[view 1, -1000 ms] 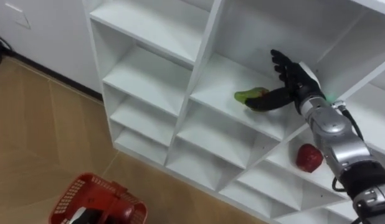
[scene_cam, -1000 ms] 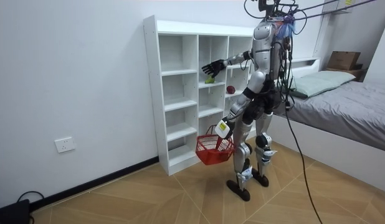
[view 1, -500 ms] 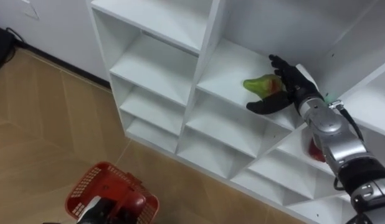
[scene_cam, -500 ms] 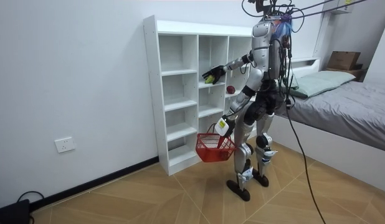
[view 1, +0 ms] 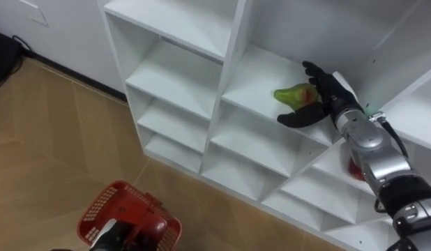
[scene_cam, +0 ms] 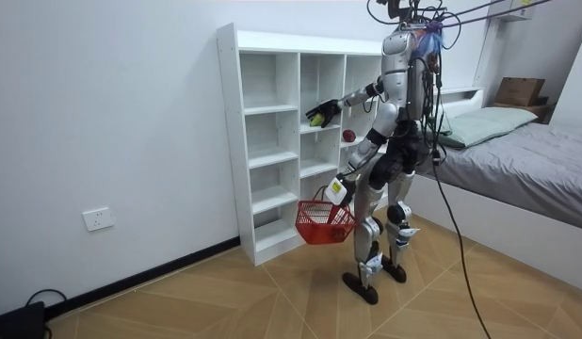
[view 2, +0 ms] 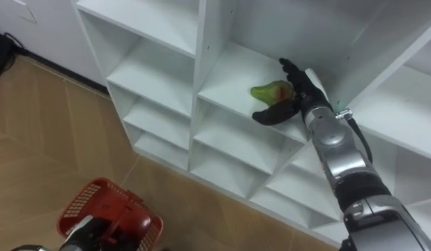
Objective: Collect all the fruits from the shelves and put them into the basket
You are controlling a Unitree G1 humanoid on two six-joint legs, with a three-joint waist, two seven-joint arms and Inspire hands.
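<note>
**Green fruit at my open hand, basket waiting below**

I stand facing the white closet (view 1: 231, 42), my right arm stretched into one of its middle compartments. My right hand (view 1: 326, 94) is at the green fruit (view 1: 292, 93), which is at the shelf (view 1: 254, 73) of that compartment, towards its right side. My fingers (view 1: 319, 75) are open beside the fruit and my thumb (view 1: 296, 118) reaches along its near, lower side, but the fruit is not yet pinched between them. I cannot tell whether it rests on the board or is already just clear of it.

My left hand (scene_cam: 337, 192) hangs low at my side, its fingers closed on the handle of the red basket (view 1: 97, 206), which hangs above the wooden floor, well below the compartment I am working in. A red fruit (scene_cam: 348, 137) lies in a neighbouring compartment, lower and to my right, mostly behind my forearm in the eye views.

As I judge it, the step in hand is the grasp on the green fruit, with the carry to the basket not yet begun. The next move calls for a firm enough hold, then a draw straight out past the shelf edge and the upright beside my wrist, and a lowering across my body to the basket mouth. The red fruit would come after.
</note>
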